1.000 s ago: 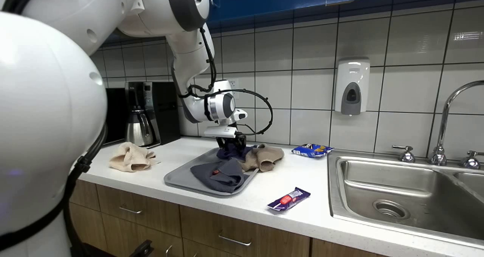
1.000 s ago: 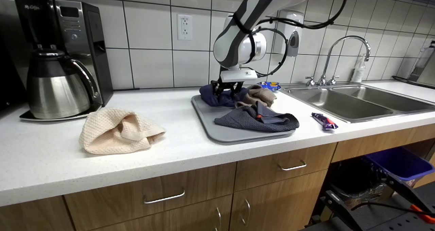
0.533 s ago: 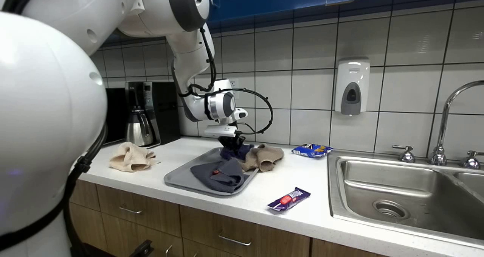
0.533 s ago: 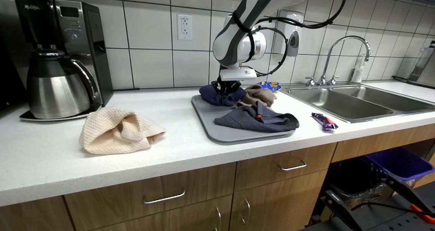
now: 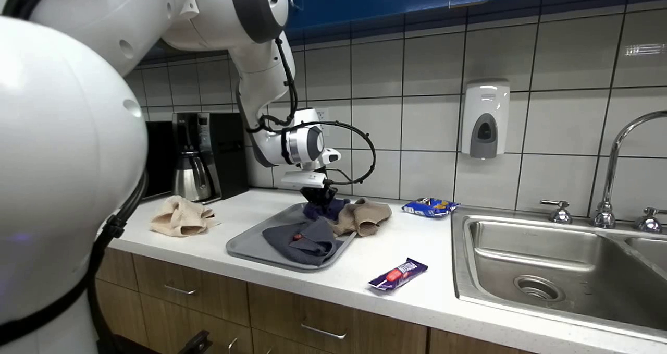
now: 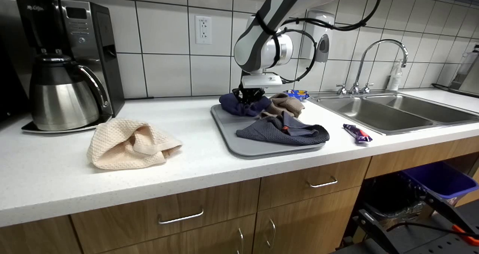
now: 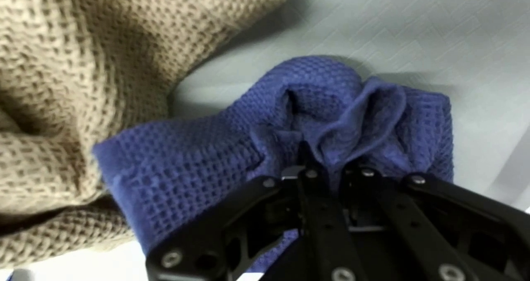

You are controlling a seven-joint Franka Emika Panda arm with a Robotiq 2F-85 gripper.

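While I point down over the gray tray [image 6: 239, 143], my black fingers [image 7: 321, 227] are closed together, pinching a bunched fold of the navy-blue waffle cloth [image 7: 190, 169]. That lies crumpled at the tray's far end, just beside a brown cloth [image 7: 116, 66]; a charcoal cloth [image 6: 262, 132] lies nearer the front edge in both exterior views.

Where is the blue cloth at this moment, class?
In both exterior views, the blue cloth is at the far end of the tray, left of the brown cloth; the wrist view shows it pinched between the fingers.
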